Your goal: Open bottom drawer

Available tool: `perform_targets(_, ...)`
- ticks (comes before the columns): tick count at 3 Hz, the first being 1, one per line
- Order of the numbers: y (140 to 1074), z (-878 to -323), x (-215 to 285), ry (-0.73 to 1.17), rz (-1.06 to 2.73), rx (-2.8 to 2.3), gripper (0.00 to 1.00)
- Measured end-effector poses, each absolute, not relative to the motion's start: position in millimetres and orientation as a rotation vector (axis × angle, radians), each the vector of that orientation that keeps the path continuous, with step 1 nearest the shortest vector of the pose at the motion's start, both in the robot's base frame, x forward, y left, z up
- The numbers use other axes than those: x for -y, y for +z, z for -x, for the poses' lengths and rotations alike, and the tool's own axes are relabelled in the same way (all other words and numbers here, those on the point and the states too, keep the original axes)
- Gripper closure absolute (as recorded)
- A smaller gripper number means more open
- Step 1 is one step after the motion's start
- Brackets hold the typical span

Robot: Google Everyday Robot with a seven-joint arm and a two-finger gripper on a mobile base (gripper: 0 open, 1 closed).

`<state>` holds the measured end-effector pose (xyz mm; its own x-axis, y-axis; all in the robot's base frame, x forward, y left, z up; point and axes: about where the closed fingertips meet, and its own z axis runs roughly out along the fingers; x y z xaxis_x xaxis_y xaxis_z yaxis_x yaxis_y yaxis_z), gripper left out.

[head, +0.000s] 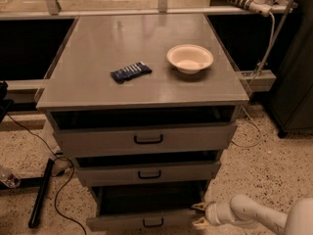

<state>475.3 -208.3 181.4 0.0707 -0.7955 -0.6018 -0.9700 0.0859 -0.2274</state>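
The grey cabinet (142, 102) has three drawers. The bottom drawer (146, 221), with a small black loop handle (153, 223), is pulled well out, its dark inside showing. My gripper (199, 215) is low at the right, right by the drawer's right front corner, with the white arm (254, 214) coming in from the lower right. Its two yellowish fingertips stand apart, one above the other, holding nothing that I can see.
The top drawer (145, 140) and middle drawer (146, 173) each stand slightly out. On the cabinet top lie a dark blue packet (130, 72) and a white bowl (190, 58). Black cables and a bar (41, 192) lie on the speckled floor at left.
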Motion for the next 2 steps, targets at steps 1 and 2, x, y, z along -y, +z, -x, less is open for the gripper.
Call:
perform_targets(1, 160.2, -468.1, 212.9, 0.419, 1.73, -1.804, 0.19)
perform_targets(2, 163.9, -468.1, 212.9, 0.42, 1.73, -1.804, 0.42)
